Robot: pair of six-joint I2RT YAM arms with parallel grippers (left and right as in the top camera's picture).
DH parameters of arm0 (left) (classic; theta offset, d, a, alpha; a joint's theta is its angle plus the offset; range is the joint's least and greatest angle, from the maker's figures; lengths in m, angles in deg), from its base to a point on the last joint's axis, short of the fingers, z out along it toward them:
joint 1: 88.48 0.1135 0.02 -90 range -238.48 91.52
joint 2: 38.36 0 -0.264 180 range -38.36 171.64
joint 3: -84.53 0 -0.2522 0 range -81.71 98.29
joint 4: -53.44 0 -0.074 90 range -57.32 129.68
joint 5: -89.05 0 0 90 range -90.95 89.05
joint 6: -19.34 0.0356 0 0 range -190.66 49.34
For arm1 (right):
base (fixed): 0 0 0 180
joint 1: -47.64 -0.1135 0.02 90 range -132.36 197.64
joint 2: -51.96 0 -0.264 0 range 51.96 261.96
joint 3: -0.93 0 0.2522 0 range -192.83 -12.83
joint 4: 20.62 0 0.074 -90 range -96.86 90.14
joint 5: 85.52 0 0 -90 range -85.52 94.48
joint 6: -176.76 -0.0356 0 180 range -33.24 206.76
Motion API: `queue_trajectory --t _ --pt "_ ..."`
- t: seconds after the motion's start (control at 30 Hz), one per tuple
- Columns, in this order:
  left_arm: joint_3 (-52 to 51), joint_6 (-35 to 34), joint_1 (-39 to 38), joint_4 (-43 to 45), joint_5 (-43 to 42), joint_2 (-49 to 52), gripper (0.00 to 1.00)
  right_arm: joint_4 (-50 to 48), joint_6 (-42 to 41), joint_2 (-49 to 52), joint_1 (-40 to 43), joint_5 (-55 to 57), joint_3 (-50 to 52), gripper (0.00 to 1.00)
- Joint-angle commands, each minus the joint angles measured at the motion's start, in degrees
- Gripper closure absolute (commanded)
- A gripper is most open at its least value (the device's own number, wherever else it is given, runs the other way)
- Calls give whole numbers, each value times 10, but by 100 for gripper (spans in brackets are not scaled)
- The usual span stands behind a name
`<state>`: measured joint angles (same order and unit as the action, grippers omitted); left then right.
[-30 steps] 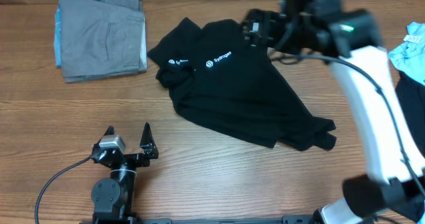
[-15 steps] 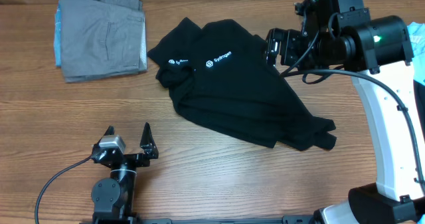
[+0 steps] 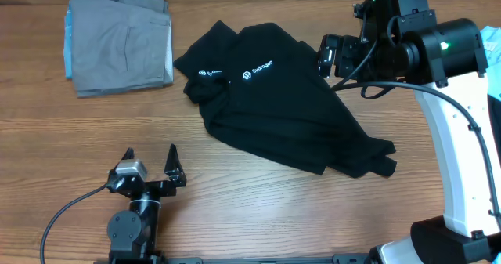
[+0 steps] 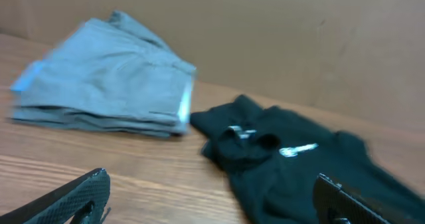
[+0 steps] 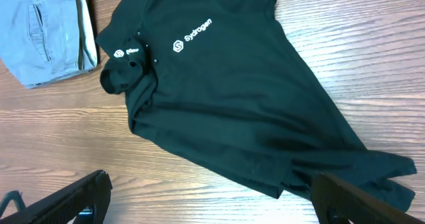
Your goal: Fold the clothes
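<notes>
Finds the desk (image 3: 258, 213) and the black shirt (image 3: 274, 115) unmoved, crumpled mid-desk with logos up, but the right gripper (image 3: 327, 56) drawn back from the collar to the shirt's upper right edge, jaws wide and empty as on the parked left gripper (image 3: 150, 154), so likely no fold begun.

Shirt (image 3: 290, 115) right of folded trousers (image 3: 121, 41)

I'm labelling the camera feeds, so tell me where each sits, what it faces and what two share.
Overhead: above the table, looking straight down; both arms, left hand and right hand show.
Left wrist: low over the table, facing the grey folded garment and black shirt; its fingertips show.
Right wrist: raised, looking down on the shirt; its fingertips show.
All three share both garments.
</notes>
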<state>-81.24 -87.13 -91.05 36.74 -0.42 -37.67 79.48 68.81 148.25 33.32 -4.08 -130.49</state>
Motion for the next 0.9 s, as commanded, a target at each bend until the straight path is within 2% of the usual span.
queue_trajectory --t 0.0,0.1,0.17,0.27,0.4,0.53,0.57,0.67,0.73,0.87 --pt "-2 -67 3 22 -149 -4 0 -7 4 2 2 6 -3 0" --pt "0 -67 3 87 -215 -4 0 -6 4 2 2 6 -4 0" --pt "14 -67 3 120 -210 -4 0 -6 4 2 2 6 -3 0" --pt "77 -33 3 111 -162 6 0 -6 4 2 2 6 -3 0" --pt "233 92 3 31 -121 119 0 -6 4 2 2 6 -3 0" --pt "408 165 3 -91 -124 290 0 -6 4 2 2 6 -3 0" --pt "444 173 3 -120 -130 323 0 -6 4 2 2 6 -3 0" --pt "582 161 3 -228 -223 463 0 -6 4 2 2 6 -3 0" --pt "617 161 3 -269 -255 508 0 -6 4 2 2 6 -3 0" --pt "626 160 3 -299 -261 595 0 -6 4 2 2 6 -3 0"
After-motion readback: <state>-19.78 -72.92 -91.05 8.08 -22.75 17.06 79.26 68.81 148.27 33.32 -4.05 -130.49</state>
